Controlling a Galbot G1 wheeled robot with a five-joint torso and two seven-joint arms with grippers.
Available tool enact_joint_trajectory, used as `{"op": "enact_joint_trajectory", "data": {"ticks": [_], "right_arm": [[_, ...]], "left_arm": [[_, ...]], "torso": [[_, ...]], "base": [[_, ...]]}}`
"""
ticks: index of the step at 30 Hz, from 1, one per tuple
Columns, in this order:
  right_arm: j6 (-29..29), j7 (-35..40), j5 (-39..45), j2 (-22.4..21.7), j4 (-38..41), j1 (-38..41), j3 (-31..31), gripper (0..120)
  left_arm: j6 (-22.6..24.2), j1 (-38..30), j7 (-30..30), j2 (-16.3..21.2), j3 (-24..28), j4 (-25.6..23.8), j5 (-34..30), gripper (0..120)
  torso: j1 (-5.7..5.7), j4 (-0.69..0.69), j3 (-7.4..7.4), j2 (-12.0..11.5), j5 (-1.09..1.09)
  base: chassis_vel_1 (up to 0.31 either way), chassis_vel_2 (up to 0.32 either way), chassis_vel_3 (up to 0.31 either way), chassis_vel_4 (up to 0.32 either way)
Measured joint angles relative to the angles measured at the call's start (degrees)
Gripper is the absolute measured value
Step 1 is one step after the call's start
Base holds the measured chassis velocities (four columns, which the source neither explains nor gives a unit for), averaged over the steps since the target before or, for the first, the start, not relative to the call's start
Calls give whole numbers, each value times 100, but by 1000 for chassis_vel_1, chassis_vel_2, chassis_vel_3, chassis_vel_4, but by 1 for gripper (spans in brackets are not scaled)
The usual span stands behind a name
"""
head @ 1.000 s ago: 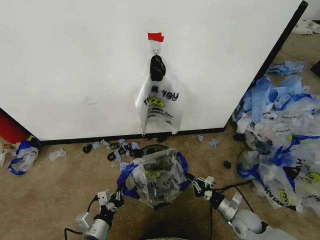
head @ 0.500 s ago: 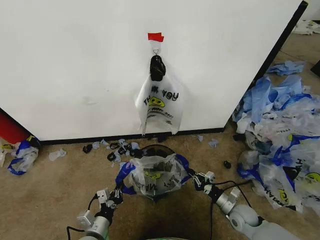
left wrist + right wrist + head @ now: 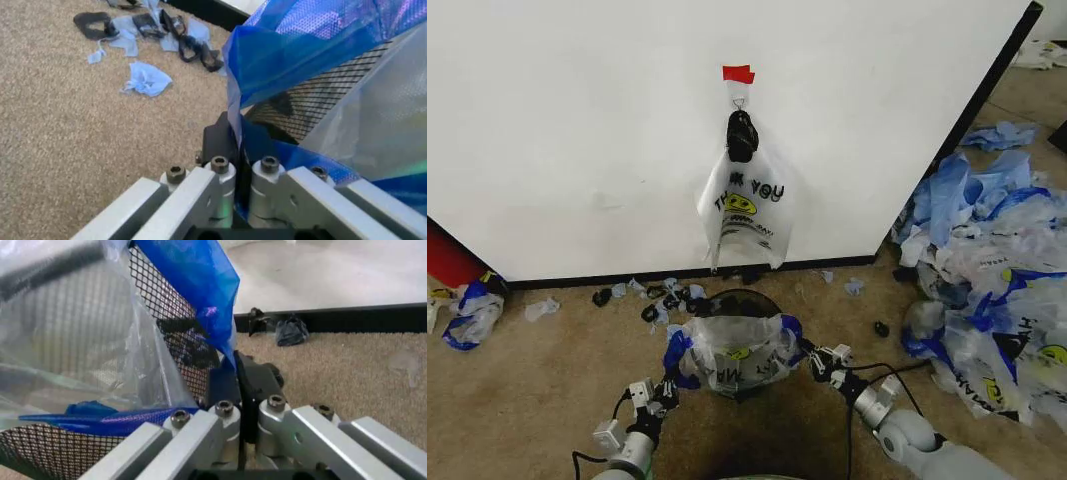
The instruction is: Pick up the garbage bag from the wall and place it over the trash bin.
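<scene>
Since a second ago you've brought the garbage bag (image 3: 732,352) down, so its stretched mouth now sits low around the rim of the trash bin (image 3: 739,299) instead of ballooning above it. Your left gripper (image 3: 667,387) is clenched on the blue handle at the bin's left side, and your right gripper (image 3: 818,357) pinches the blue handle at its right side. Behind the bin, a "THANK YOU" bag (image 3: 745,212) hangs from the hook (image 3: 738,102) on the wall (image 3: 577,130).
</scene>
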Motion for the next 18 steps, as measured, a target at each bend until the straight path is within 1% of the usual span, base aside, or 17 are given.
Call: {"op": "enact_joint_trajectory", "data": {"ticks": [7,11,18], "right_arm": [[2,-9,0,95,-82,32,19,0],[6,-10,-21,182,-139,55,33,0],[18,-30,-143,270,-268,59,33,0]], "left_arm": [[-5,-38,14,-67,61,162,38,0],[-35,-142,22,-191,126,331,69,0],[-44,-255,33,-266,171,364,119,0]], "torso": [[0,1,0,0,0],[0,0,0,0,-1],[0,0,0,0,0]], "base": [[0,0,0,0],[0,0,0,0],[0,0,0,0]]}}
